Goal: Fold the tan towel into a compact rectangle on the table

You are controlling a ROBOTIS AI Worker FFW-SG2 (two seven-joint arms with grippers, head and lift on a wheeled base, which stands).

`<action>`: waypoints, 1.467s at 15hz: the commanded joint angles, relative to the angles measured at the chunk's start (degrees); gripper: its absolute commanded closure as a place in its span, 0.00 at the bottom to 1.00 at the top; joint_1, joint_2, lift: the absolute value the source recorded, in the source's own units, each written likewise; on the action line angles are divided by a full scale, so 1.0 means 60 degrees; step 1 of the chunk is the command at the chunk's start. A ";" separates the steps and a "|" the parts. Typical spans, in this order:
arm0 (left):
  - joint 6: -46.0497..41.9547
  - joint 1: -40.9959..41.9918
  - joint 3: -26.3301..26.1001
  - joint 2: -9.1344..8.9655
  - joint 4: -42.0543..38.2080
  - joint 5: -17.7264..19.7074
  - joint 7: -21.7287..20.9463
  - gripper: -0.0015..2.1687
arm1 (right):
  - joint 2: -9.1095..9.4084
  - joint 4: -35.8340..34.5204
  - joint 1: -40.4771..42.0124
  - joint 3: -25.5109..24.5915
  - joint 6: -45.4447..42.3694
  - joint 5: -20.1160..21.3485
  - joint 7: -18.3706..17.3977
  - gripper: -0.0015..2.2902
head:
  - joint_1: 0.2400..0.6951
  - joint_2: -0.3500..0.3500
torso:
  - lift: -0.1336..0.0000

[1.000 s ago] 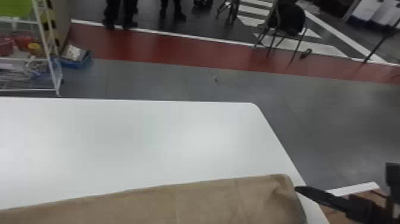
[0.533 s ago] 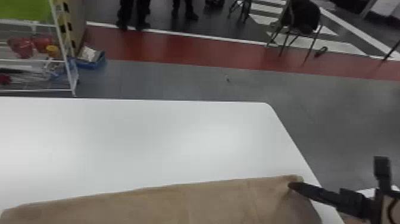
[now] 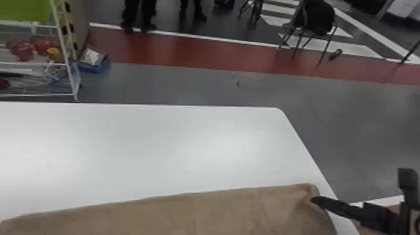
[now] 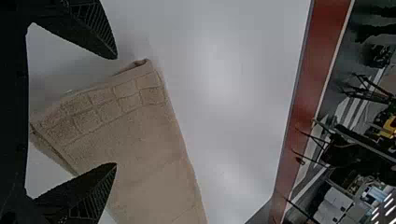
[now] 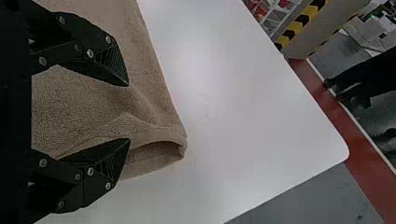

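White table [image 3: 200, 140]; tan towel [image 3: 175, 215] six o'clock, shelf [image 3: 66, 56] ten, chair [image 3: 316, 18] one. Left gripper [image 4: 116, 111], right gripper [image 3: 340, 207]: fingers spread.

Head and closer wrist cameras face the table [image 3: 156, 150].

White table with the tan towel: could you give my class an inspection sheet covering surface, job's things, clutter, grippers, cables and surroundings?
Surface: smooth white table with a rounded far right corner.
Job's things: tan cloth towel folded into a long strip, its right end gaping in a loose fold.
Clutter: blue tray on the floor beyond the table.
Grippers: left gripper and right gripper, both black, fingers open at opposite ends of the towel.
Cables: nothing seen.
Surroundings: white wire shelving, black chair, gray floor.
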 commanded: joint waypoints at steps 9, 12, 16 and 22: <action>-0.0149 -0.0115 0.0071 0.0044 0.0202 0.0022 0.0005 0.03 | -0.0318 0.0276 0.0713 -0.0757 -0.0441 -0.0047 0.0219 0.24 | 1.00 0.00 | 0.08; -0.0149 -0.0130 0.0056 0.0044 0.0216 0.0022 -0.0009 0.03 | -0.0450 0.0671 0.0537 -0.0566 -0.0676 0.0260 0.0190 0.24 | 1.00 0.00 | 0.08; -0.0149 -0.0130 0.0085 0.0058 0.0304 0.0022 -0.0024 0.03 | -0.0523 0.1184 0.0112 -0.0039 -0.0851 0.0553 0.0131 0.24 | 1.00 0.00 | 0.08; -0.0149 -0.0130 0.0085 0.0058 0.0290 0.0008 0.0005 0.03 | -0.0479 0.1096 0.0039 0.0122 -0.0822 0.0480 0.0146 0.24 | 1.00 0.00 | 0.08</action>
